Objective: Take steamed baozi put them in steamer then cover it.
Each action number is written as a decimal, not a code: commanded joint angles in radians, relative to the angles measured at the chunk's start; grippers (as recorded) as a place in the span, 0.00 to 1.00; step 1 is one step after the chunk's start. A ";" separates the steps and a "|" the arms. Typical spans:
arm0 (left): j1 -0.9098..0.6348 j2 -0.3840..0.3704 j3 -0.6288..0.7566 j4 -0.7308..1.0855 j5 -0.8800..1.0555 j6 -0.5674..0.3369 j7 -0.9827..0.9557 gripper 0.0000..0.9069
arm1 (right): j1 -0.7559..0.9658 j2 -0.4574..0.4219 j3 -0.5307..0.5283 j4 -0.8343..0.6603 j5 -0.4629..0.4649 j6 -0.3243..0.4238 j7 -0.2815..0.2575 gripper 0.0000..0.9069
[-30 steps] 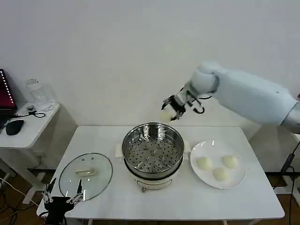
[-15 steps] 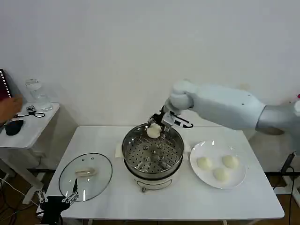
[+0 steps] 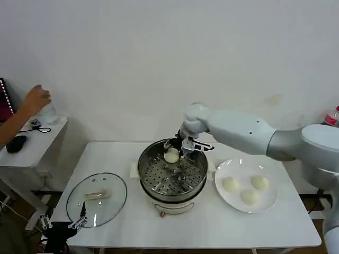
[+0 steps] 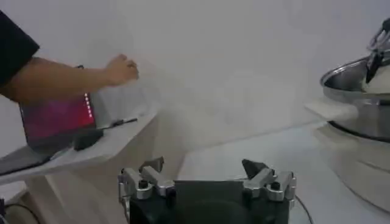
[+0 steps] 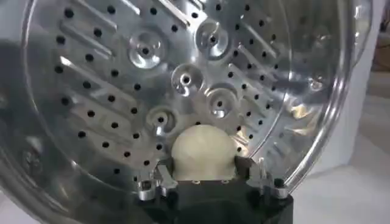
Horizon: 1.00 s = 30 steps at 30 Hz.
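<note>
- Table point(image 3: 275, 222): white, carries everything; we work at its middle.
- Steamer point(image 3: 153, 182): mid-table toward the back edge, uncovered, perforated tray bare except where we hold one bun over its back part.
- Plate point(image 3: 267, 203): right side of the table, just beside the steamer, three baozi point(image 3: 249, 196) waiting on it.
- Lid point(image 3: 114, 198): flat near the front-left corner, just left of the pot.
- Right gripper point(image 3: 177, 154): down inside the steamer at the back rim, clamped on one bun point(image 5: 203, 151), low over the tray.
- Left gripper point(image 4: 207, 182): parked off the front-left corner, fingers spread, nothing in them.
- Step, we judge: placing the first bun of four.
- Next, we judge: lower until it rests on the tray, let go, lift clear of the rim, go to the plate; lid last.
</note>
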 commanded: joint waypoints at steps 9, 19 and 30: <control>-0.001 -0.001 0.003 0.001 0.003 0.001 0.001 1.00 | -0.013 0.052 0.065 -0.117 -0.086 0.111 0.071 1.00; -0.011 0.004 0.031 -0.012 0.004 0.017 0.003 1.00 | 0.312 -0.150 -0.129 0.213 0.405 -0.199 -0.038 1.00; -0.015 0.058 0.063 -0.035 -0.004 0.025 0.006 1.00 | 0.582 -0.592 -0.434 0.610 0.636 -0.629 -0.035 1.00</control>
